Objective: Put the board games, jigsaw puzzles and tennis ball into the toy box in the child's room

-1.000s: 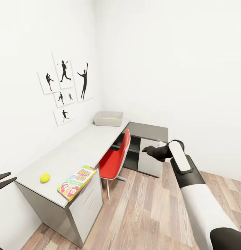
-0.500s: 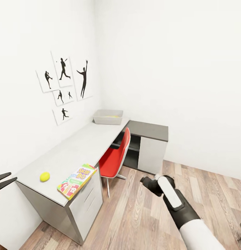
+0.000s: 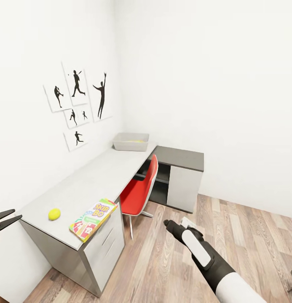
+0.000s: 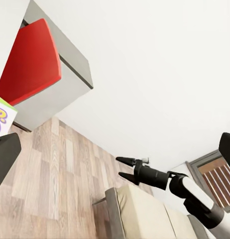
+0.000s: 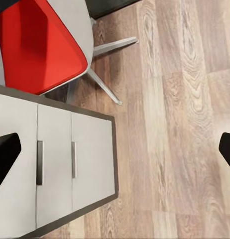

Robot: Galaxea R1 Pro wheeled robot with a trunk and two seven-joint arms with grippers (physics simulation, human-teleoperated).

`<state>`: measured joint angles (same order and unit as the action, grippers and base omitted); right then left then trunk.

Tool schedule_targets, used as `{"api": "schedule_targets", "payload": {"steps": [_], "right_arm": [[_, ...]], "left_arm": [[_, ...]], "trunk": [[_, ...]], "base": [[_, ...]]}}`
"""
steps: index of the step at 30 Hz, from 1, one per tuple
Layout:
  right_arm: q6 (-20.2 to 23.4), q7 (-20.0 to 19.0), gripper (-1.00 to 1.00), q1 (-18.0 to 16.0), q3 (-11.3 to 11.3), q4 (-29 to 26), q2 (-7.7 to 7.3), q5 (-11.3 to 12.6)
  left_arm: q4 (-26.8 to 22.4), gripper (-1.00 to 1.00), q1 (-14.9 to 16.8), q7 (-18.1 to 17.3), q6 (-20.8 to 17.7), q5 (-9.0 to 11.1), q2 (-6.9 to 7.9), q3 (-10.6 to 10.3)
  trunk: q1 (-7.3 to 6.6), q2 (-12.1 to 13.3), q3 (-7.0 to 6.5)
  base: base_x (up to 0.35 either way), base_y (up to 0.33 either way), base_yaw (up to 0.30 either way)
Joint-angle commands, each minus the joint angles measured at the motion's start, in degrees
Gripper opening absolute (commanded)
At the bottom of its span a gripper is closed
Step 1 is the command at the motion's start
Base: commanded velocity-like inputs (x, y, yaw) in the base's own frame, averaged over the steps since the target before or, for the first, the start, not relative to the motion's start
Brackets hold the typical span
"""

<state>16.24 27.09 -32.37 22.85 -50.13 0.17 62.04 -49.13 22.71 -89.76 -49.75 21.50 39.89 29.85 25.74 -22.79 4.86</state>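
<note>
A small yellow-green tennis ball [image 3: 54, 214] rests on the light grey tabletop [image 3: 95, 181] near its near end, close to the wall-side edge. Just beside it, apart from it, lies a flat board game box [image 3: 93, 220] printed in bright green, yellow, red and white with purple lettering; it lies flat and turned at an angle, at the near front corner, one corner reaching the front edge. At the far end of the tabletop, against the room's corner, stands the pale grey toy box [image 3: 130, 142], a shallow bin with sloping sides, upright and open-topped. Something yellow shows inside it; what it is cannot be told.
</note>
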Motion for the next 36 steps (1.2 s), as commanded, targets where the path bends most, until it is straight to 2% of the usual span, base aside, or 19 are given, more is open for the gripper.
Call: {"api": "schedule_targets", "payload": {"steps": [1, 6, 13, 15, 18, 20, 25, 28, 30, 32, 34, 36], "right_arm": [[-0.21, 0.34, 1.0, -0.06, 0.12, -0.04, -0.02, 0.25], [-0.62, 0.27, 1.0, -0.06, 0.15, -0.11, 0.16, 0.32], [1.05, 0.56, 1.0, 0.27, 0.16, -0.22, -0.18, 0.75], [1.45, 0.5, 1.0, 1.03, 0.15, -0.3, -0.93, 0.89], [1.77, 0.26, 1.0, 3.04, 0.09, -0.55, -3.61, 1.32], [1.79, -0.04, 1.0, 3.56, 0.09, -0.6, -4.33, 1.51], [1.68, -0.77, 1.0, 4.07, 0.09, -0.55, -5.08, 1.6], [1.6, -0.89, 1.0, 4.13, 0.11, -0.39, -5.11, 1.54], [1.55, -0.95, 1.0, 4.15, 0.13, -0.19, -5.13, 1.31], [1.53, -0.95, 1.0, 4.16, 0.15, -0.12, -5.15, 1.21], [1.52, -0.92, 1.0, 4.16, 0.16, -0.09, -5.14, 1.14], [1.48, -0.93, 1.0, 4.16, 0.19, -0.05, -5.11, 1.1]], "left_arm": [[0.0, 1.0, 0.05, -0.24, -0.61, -0.05, 0.01, 0.0], [0.0, 1.0, 0.05, -0.24, -0.61, -0.05, 0.01, 0.09], [0.0, 1.0, 0.05, -0.24, -0.56, -0.12, 0.01, -0.04], [0.0, 1.0, 0.05, -0.24, -0.55, -0.13, -0.01, -0.09], [0.0, 1.0, 0.05, -0.24, -0.53, -0.14, -0.13, -0.18], [0.0, 1.0, 0.05, -0.24, -0.47, -0.15, -0.57, -0.2], [-0.14, 1.0, 0.05, -0.24, 0.14, -0.59, -3.69, -0.89], [-0.16, 1.0, 0.07, -0.24, 0.15, -0.75, -5.76, -3.77], [-0.18, 1.0, 0.36, -0.24, -0.24, -0.76, -7.53, -7.0], [-0.44, 1.0, 0.55, -0.24, -0.55, -0.74, -8.57, -8.97], [-0.65, 1.0, 0.65, -0.24, -1.07, -0.63, -9.59, -10.22], [-0.83, 1.0, 0.71, -0.24, -2.22, -0.59, -11.37, -11.06]], "trunk": [[0.04, -0.13, 0.13], [0.04, -0.13, 0.13], [0.04, -0.13, 0.13], [0.04, -0.13, 0.13], [0.04, -0.13, 0.13], [0.04, -0.13, 0.13], [0.04, -0.13, 0.13], [0.04, -0.13, 0.13], [0.04, -0.13, 0.13], [0.04, -0.13, 0.13], [0.04, -0.13, 0.13], [0.04, -0.13, 0.13]], "base": [[0.0, 0.0, 0.0], [0.0, 0.0, 0.0], [0.0, 0.0, 0.0], [0.0, 0.0, 0.0], [0.0, 0.0, -0.041], [0.0, 0.0, -0.156], [0.0, 0.0, -0.239], [0.0, 0.0, -0.174], [0.0, 0.0, -0.076], [0.0, 0.0, -0.039], [0.0, 0.0, -0.017], [0.0, 0.0, -0.008]]}}
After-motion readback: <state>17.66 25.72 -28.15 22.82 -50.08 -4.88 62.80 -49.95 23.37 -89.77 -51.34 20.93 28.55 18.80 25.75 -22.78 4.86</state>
